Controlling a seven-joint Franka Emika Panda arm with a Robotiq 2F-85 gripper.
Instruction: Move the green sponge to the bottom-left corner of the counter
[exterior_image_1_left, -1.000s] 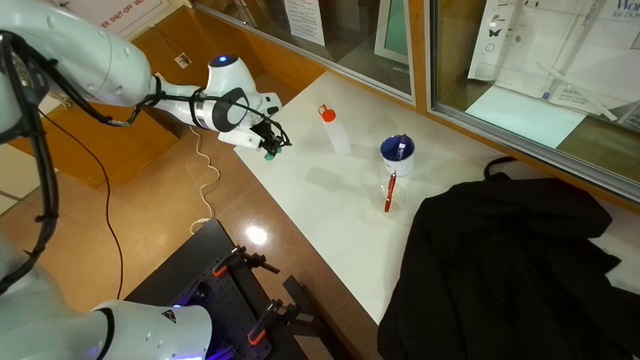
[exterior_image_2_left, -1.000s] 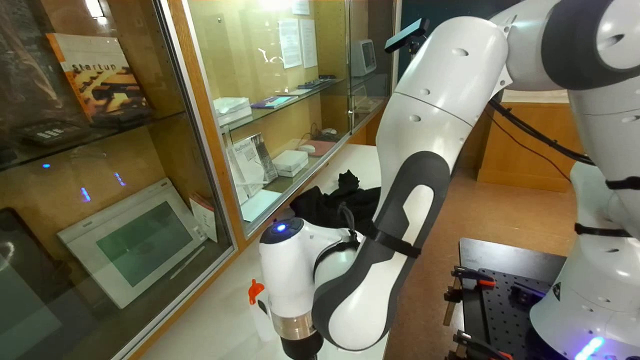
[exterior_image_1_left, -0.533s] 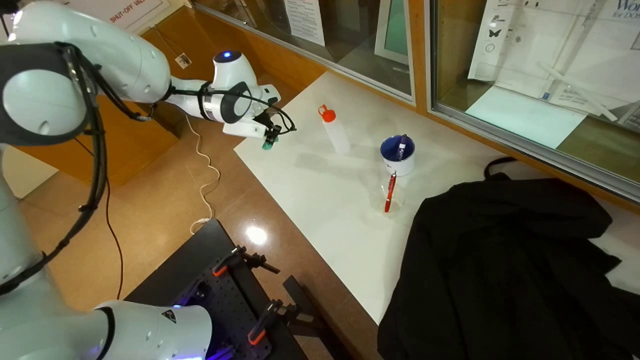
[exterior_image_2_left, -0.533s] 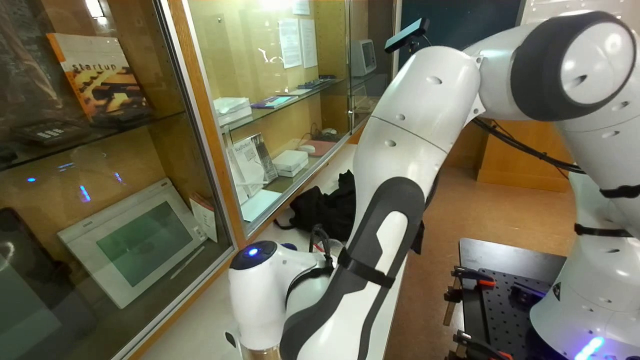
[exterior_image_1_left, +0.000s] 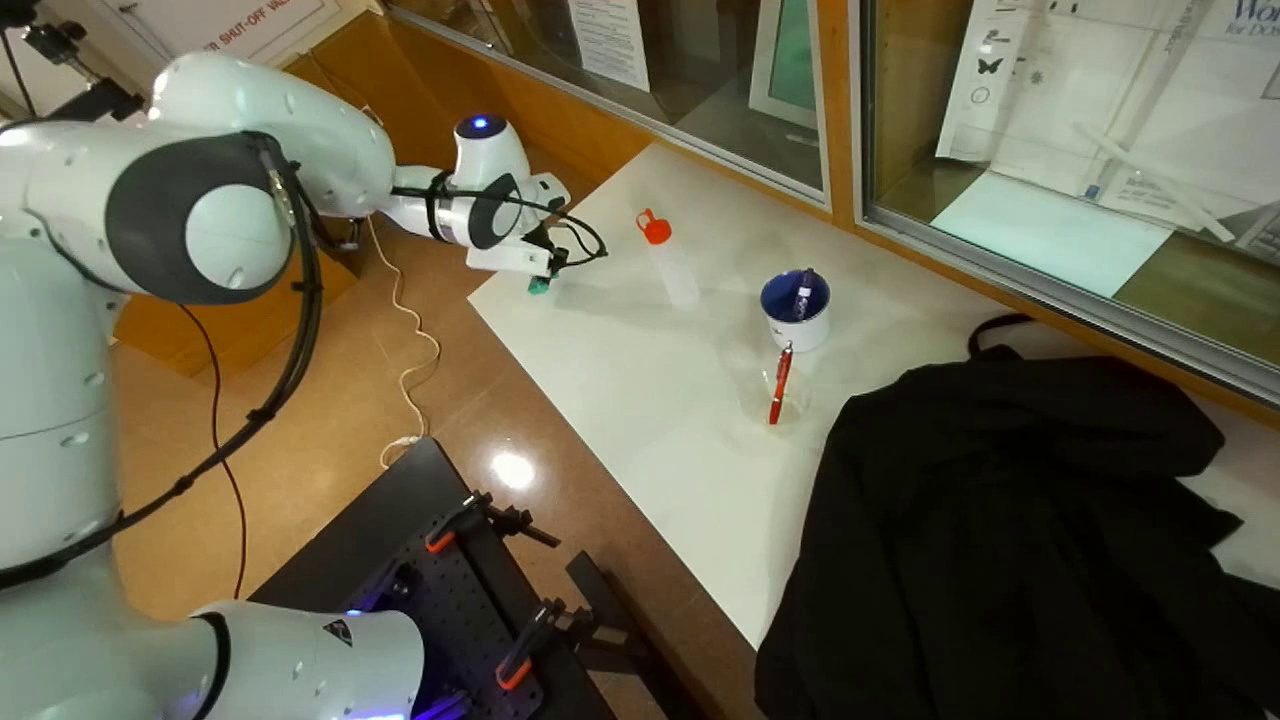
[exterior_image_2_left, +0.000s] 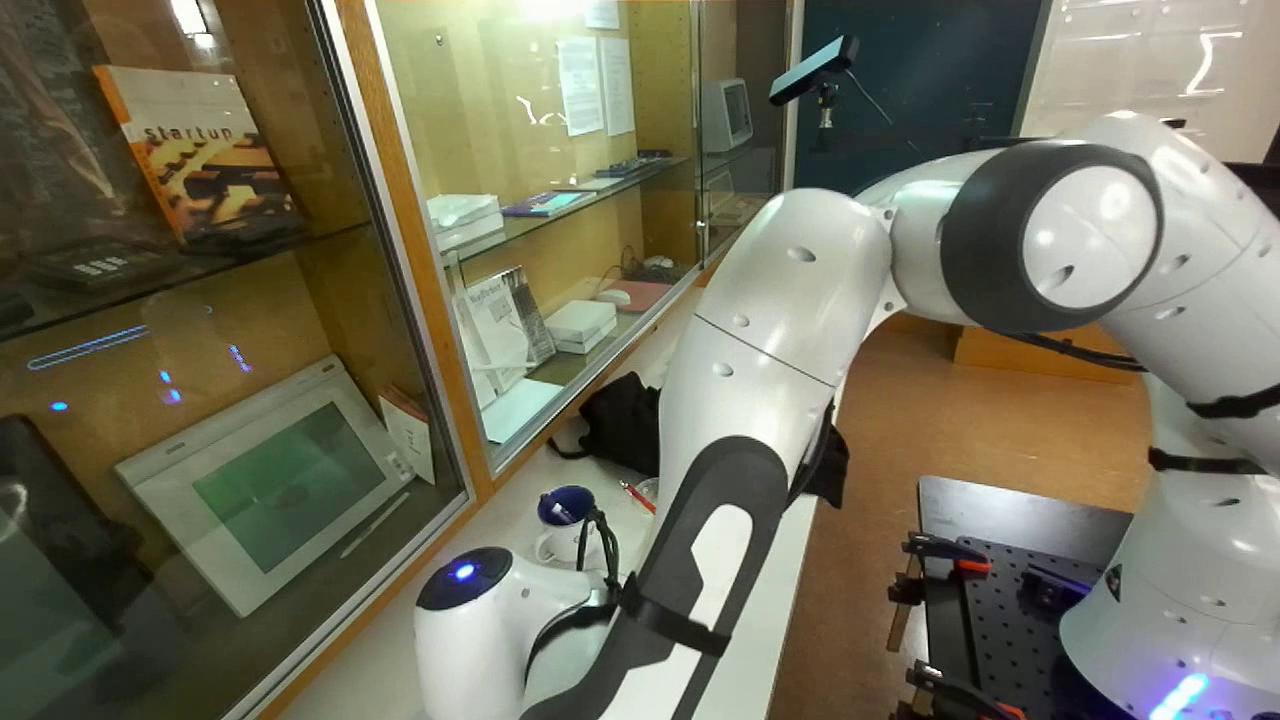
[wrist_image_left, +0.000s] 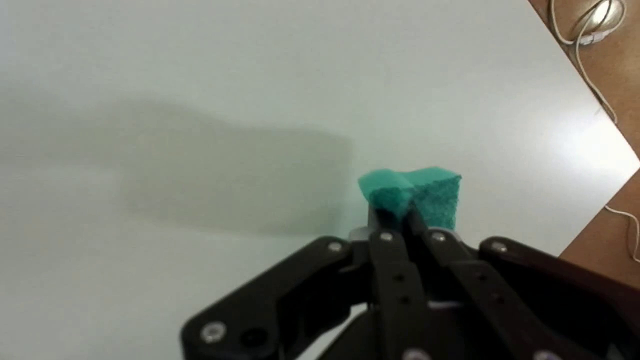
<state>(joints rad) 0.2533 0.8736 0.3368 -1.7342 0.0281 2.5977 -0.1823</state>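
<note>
The green sponge (wrist_image_left: 435, 200) is pinched between the fingertips of my gripper (wrist_image_left: 399, 215) and bulges out on both sides of them. In the wrist view it is over the cream-white counter (wrist_image_left: 200, 50), near a corner at the right. In an exterior view the sponge (exterior_image_1_left: 538, 286) shows as a small teal patch under my gripper (exterior_image_1_left: 548, 270), near the left corner of the counter (exterior_image_1_left: 620, 400). Whether the sponge touches the counter I cannot tell. In an exterior view showing the counter (exterior_image_2_left: 490, 530), my gripper and the sponge are out of view below.
A white bottle with a red cap (exterior_image_1_left: 672, 270) stands near my gripper. Farther along are a blue-lined mug (exterior_image_1_left: 797, 325), a red pen (exterior_image_1_left: 781, 385) in a clear cup, and a black cloth (exterior_image_1_left: 1000, 540). A glass cabinet (exterior_image_2_left: 480, 470) borders the counter's back edge.
My arm has lowered its elbow and carried the sponge slightly toward the counter's short end. In an exterior view the hand has moved down and left, uncovering the mug and pen. The grip stays shut.
</note>
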